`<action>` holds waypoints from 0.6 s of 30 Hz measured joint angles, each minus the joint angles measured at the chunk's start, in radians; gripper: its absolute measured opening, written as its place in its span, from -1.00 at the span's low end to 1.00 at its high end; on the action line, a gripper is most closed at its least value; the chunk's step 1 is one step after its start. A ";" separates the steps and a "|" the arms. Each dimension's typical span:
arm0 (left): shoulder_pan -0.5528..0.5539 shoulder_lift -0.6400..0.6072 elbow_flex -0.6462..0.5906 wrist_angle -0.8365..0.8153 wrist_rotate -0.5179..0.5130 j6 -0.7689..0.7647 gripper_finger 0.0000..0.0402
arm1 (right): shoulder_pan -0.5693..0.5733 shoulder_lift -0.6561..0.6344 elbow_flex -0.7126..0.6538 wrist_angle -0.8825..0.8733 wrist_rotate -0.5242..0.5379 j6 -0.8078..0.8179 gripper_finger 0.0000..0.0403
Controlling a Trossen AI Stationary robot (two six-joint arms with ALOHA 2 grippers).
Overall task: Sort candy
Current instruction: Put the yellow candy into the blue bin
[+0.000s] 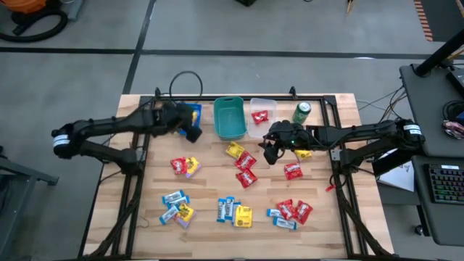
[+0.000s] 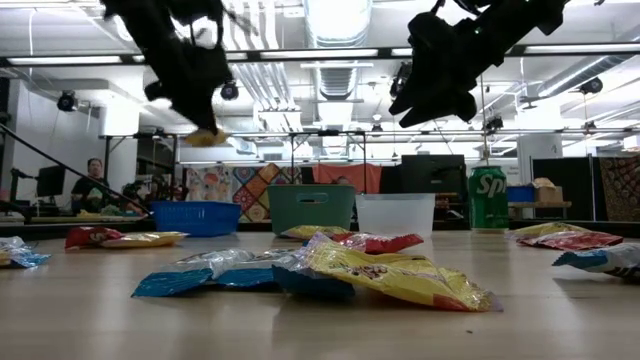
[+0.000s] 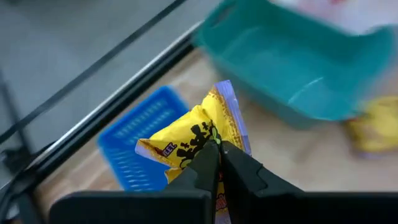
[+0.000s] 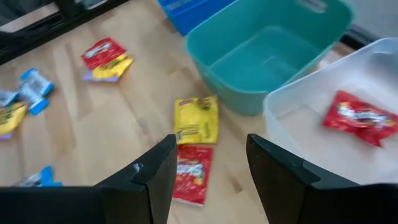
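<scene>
Wooden worktop [image 1: 217,188] with black frame rails, three bins in a row at the far edge: blue bin [image 1: 194,114] on the left, teal bin [image 1: 229,118] in the middle, clear bin [image 1: 262,112] on the right, with a green soda can [image 1: 301,113] just beside the clear one. Left arm reaches in from the left; left tool [image 3: 217,163] is raised over the blue bin, fingers clamped on a yellow candy packet [image 3: 194,134], which hangs above the bin and clear of it. Right arm comes in from the right; right tool [image 4: 208,168] hovers above the worktop just in front of the clear bin, fingers spread apart, holding nothing, with a yellow packet [image 4: 196,119] and a red packet [image 4: 191,174] lying on the wood below it, near the teal bin. One red packet [image 1: 259,116] lies inside the clear bin; teal bin shows no candy inside. The rest of the candy is scattered loose on the worktop: red and yellow pair [image 1: 184,166] centre-left, red cluster [image 1: 245,168] mid-table, blue and yellow group [image 1: 176,206] near left, blue and yellow group [image 1: 235,211] near centre, red and blue group [image 1: 290,212] near right, single red [image 1: 293,171] right of centre. In the low view a person [image 2: 93,183] sits far back in the room.
</scene>
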 joint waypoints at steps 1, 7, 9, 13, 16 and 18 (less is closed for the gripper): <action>0.031 0.013 0.000 0.000 0.005 0.001 -1.00 | 0.000 0.000 0.000 0.000 0.020 0.006 -0.08; 0.136 0.105 -0.001 0.012 0.019 0.028 -1.00 | 0.000 0.000 0.000 0.000 0.079 0.029 -0.08; 0.150 0.144 -0.001 0.013 0.018 0.028 -1.00 | 0.000 0.000 0.000 0.002 0.079 0.041 -0.08; 0.163 0.225 -0.001 0.033 0.019 0.035 -1.00 | 0.000 0.000 -0.001 0.000 0.078 0.070 -0.08; 0.169 0.279 -0.001 0.041 0.018 0.036 -1.00 | 0.001 0.000 -0.001 0.000 0.078 0.070 -0.08; 0.169 0.305 -0.001 0.041 0.014 0.036 -1.00 | 0.002 0.000 -0.001 -0.001 0.078 0.072 -0.08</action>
